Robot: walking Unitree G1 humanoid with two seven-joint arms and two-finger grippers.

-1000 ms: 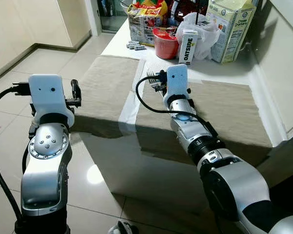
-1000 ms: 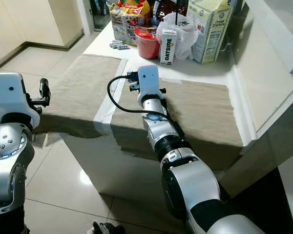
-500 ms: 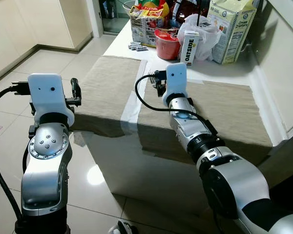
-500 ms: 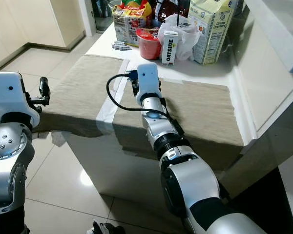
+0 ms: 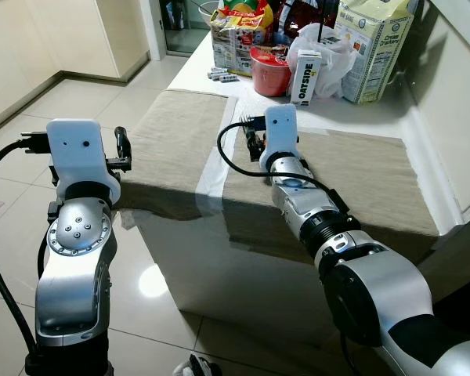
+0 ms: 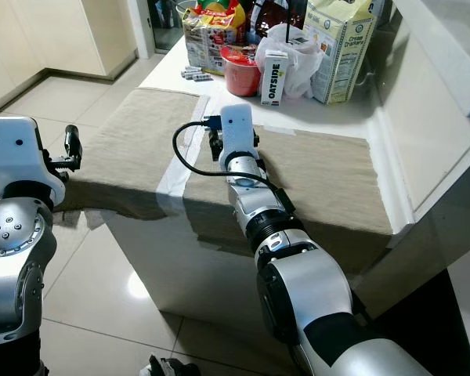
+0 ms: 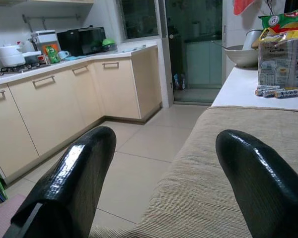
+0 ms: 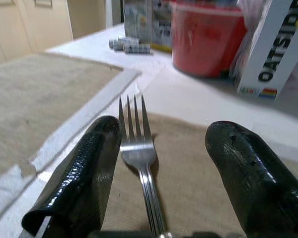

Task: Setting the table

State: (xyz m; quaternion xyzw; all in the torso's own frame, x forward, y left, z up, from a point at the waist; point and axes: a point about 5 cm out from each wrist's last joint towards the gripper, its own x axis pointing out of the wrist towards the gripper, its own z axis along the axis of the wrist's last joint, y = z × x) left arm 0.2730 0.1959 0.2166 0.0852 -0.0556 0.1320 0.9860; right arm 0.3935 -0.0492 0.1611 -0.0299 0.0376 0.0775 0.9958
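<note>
Hovering my right gripper low over the right mat, near its far left corner, fingers apart. The fork lies on the mat between them, tines toward the red bowl and carton at the table's far edge. My left gripper hangs spread off the left mat's near-left edge.

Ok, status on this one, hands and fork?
Right hand open over the right placemat. Fork lies between its fingers, ungripped. Left hand open, off table edge.
</note>
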